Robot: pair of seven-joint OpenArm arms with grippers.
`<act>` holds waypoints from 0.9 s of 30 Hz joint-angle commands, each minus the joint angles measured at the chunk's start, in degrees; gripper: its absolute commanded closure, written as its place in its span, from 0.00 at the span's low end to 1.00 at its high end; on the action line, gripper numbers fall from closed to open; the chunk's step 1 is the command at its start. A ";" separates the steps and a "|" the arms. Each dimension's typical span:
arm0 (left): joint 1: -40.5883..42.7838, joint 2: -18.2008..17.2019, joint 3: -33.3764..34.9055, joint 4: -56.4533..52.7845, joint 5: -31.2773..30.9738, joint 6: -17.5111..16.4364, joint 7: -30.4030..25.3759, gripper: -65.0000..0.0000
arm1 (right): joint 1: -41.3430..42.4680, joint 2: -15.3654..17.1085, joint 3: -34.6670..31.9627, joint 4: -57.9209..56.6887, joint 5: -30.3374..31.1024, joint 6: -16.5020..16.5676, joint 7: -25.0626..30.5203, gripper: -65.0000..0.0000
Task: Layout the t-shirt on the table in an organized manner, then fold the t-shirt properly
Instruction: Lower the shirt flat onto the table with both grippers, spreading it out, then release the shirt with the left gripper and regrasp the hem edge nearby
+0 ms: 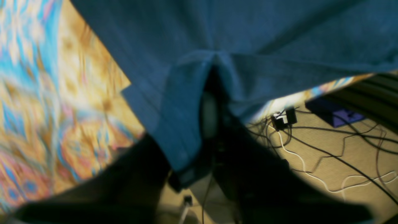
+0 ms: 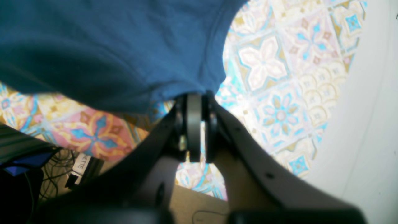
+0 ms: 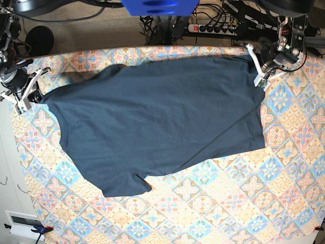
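While spread across the far half of the table (image 3: 213,203), the t-shirt (image 3: 157,122) lies stretched, right gripper (image 2: 195,102) clamped on its left corner, left gripper (image 1: 214,102) at its far-right corner, grip unclear.

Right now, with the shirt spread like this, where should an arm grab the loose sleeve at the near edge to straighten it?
Take the sleeve of the t-shirt by its free hem, coming from the near side of the table. It lies crumpled and folded inward, nothing covers it, and pulling outward along the cloth would probably flatten it.
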 commanded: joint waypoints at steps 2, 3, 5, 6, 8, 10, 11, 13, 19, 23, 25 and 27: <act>0.20 -1.66 -0.23 0.92 -1.05 0.30 1.70 0.64 | 0.30 1.35 0.61 0.51 -1.36 -0.21 1.09 1.00; 0.20 -1.83 -0.40 0.84 -1.57 0.30 2.14 0.51 | 0.30 1.35 0.61 0.51 -2.86 -0.21 1.09 1.00; 0.12 -1.75 -1.63 0.75 -1.84 0.30 2.41 0.27 | 0.30 1.35 0.61 0.51 -5.76 -0.21 1.09 1.00; 0.12 -1.48 -2.78 0.75 -1.84 0.30 2.41 0.18 | 0.30 1.35 0.61 0.51 -6.38 -0.21 1.09 1.00; 0.12 -0.69 -5.59 0.75 -2.01 0.30 2.14 0.06 | 0.30 1.35 0.61 0.51 -6.64 -0.21 1.09 1.00; -0.85 1.60 -9.63 0.92 -2.01 0.30 2.05 0.04 | 0.30 1.35 0.52 0.51 -6.64 -0.21 1.09 1.00; -2.43 2.91 -11.92 0.92 -2.01 0.30 2.23 0.04 | 0.30 1.35 0.52 0.51 -6.64 -0.21 1.09 1.00; -5.16 5.29 -15.96 0.57 -2.01 0.30 2.41 0.04 | 0.30 1.35 0.52 0.51 -6.64 -0.21 1.09 1.00; -17.29 9.51 -20.62 -5.85 -1.75 0.30 2.58 0.04 | 0.39 1.35 0.52 0.51 -6.64 -0.21 1.09 1.00; -24.85 11.18 -20.54 -12.53 -1.84 0.30 2.41 0.04 | 0.39 1.35 0.52 0.51 -6.64 -0.21 1.09 1.00; -28.54 12.32 -20.54 -15.60 -1.84 0.30 2.49 0.04 | 0.39 1.35 0.52 0.51 -6.64 -0.21 1.09 1.00; -30.74 13.46 -20.45 -17.27 -1.84 0.30 2.49 0.04 | 0.39 1.35 0.52 0.51 -6.64 -0.21 1.09 1.00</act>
